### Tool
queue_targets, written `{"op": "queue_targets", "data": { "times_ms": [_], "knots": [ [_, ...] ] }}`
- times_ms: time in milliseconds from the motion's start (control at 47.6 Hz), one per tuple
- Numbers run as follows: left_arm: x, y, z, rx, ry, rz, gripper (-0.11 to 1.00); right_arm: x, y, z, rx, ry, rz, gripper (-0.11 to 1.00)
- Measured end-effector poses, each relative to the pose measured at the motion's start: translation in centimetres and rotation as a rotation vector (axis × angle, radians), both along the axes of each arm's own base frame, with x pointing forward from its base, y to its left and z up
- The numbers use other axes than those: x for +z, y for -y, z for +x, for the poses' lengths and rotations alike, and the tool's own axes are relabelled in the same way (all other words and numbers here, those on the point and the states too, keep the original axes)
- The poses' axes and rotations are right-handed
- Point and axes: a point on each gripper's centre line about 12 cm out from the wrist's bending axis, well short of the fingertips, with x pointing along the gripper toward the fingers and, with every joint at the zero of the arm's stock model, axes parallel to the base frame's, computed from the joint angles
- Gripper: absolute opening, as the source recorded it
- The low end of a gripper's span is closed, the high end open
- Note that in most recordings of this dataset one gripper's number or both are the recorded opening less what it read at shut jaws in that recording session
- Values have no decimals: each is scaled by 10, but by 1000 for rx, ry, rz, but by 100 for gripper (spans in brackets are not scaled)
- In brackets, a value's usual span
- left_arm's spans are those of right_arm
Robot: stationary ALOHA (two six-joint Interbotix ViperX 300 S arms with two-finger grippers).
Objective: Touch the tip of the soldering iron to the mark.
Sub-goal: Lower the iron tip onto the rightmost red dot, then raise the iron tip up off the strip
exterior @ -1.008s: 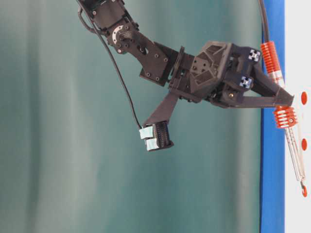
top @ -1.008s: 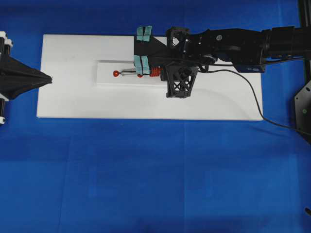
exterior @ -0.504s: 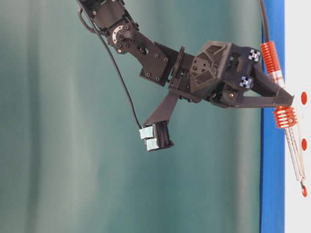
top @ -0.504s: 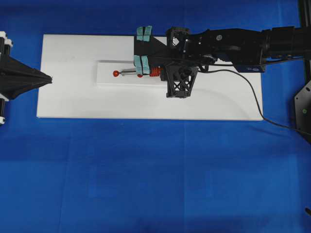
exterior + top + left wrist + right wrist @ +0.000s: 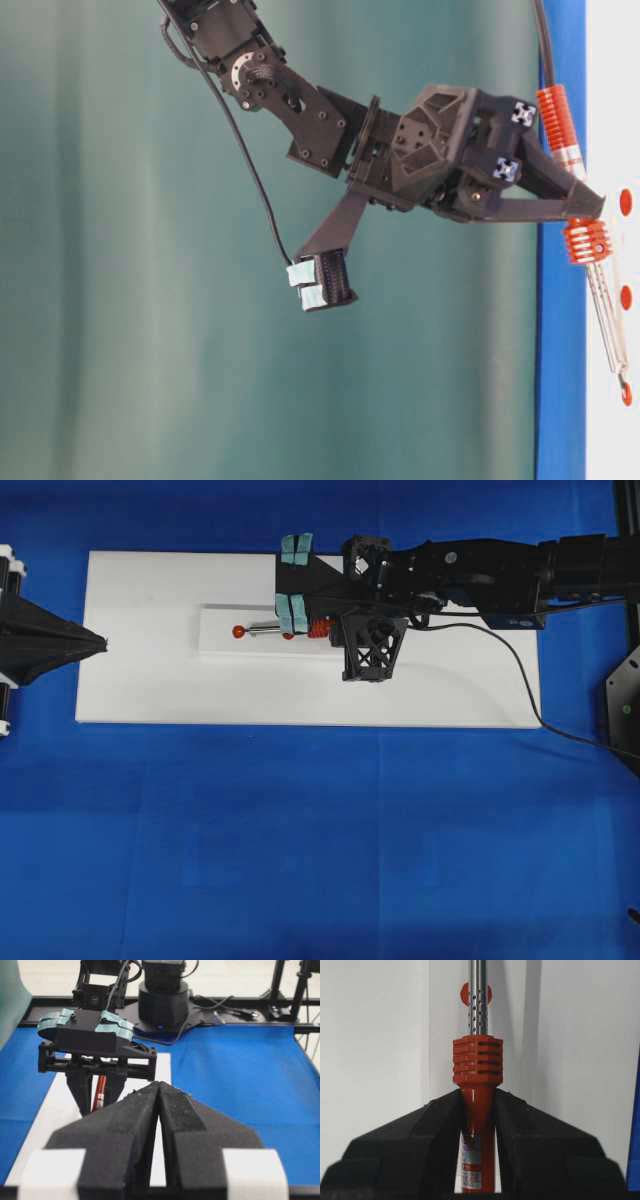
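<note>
The soldering iron (image 5: pixel 300 630) lies along the raised white strip (image 5: pixel 220 645), tip pointing left. My right gripper (image 5: pixel 328 628) is shut on its orange-red handle (image 5: pixel 477 1110), just behind the ribbed collar (image 5: pixel 587 240). The silver shaft (image 5: pixel 610 320) slopes down, and its tip meets the mark (image 5: pixel 239 631), the end red dot (image 5: pixel 627 393). In the right wrist view the shaft crosses over another red dot (image 5: pixel 465 994). My left gripper (image 5: pixel 100 642) is shut and holds nothing, hovering at the board's left edge with its fingertips (image 5: pixel 159 1085) pointed at the iron (image 5: pixel 100 1092).
The strip sits on a white board (image 5: pixel 130 690) that lies on blue cloth (image 5: pixel 320 840). The iron's black cord (image 5: pixel 510 660) trails right across the board and off its corner. A third red dot (image 5: pixel 626 202) shows beside the gripper.
</note>
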Motion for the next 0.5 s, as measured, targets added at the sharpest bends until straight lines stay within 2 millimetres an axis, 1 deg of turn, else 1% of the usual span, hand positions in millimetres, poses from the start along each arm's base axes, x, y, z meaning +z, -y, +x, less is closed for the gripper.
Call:
{"op": "queue_targets", "data": {
  "times_ms": [105,210,336,504],
  "knots": [
    [0,0,0,0,2,-2,0,6,1,-1,-1,10,-4,7],
    [0,0,0,0,0,0,0,22,-1,-4,5,31,-10,7],
    [0,0,0,0,0,0,0,47,-1,-7,5,65,-20,7],
    [0,0,0,0,2,-2,0,72,-1,-13,7,87,-40,7]
  ]
}}
